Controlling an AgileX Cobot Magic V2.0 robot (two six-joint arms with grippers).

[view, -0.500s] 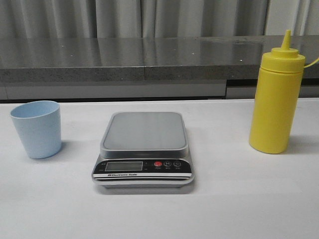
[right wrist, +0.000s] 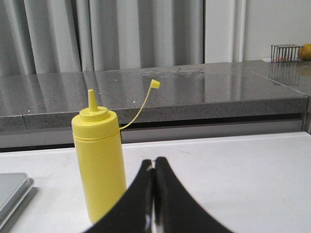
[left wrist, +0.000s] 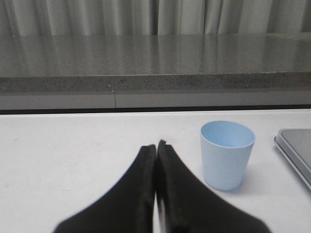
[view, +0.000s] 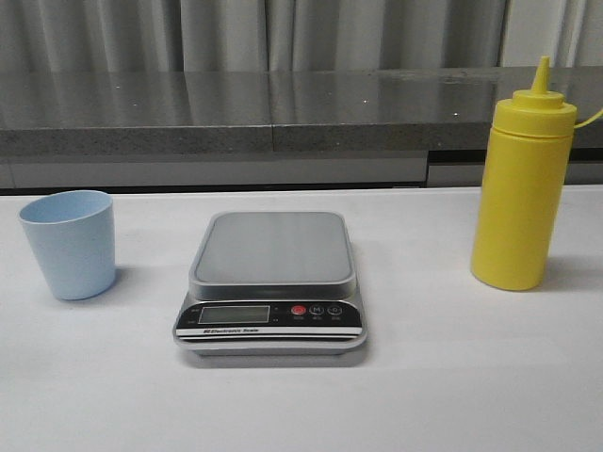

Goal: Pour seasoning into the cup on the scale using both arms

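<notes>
The pale blue cup (view: 69, 243) stands upright and empty on the white table at the left; it also shows in the left wrist view (left wrist: 227, 154). The silver scale (view: 272, 279) sits in the middle with nothing on its platform; its edge shows in the left wrist view (left wrist: 296, 148) and the right wrist view (right wrist: 12, 191). The yellow seasoning bottle (view: 523, 184) stands upright at the right, its small cap hanging open on a tether (right wrist: 155, 84). My left gripper (left wrist: 156, 145) is shut and empty, short of the cup. My right gripper (right wrist: 154, 162) is shut and empty, short of the bottle (right wrist: 98, 165). Neither gripper shows in the front view.
A grey stone counter (view: 283, 108) runs along the back of the white table (view: 433, 377), with curtains behind it. A small wire rack (right wrist: 285, 52) stands on the counter far off in the right wrist view.
</notes>
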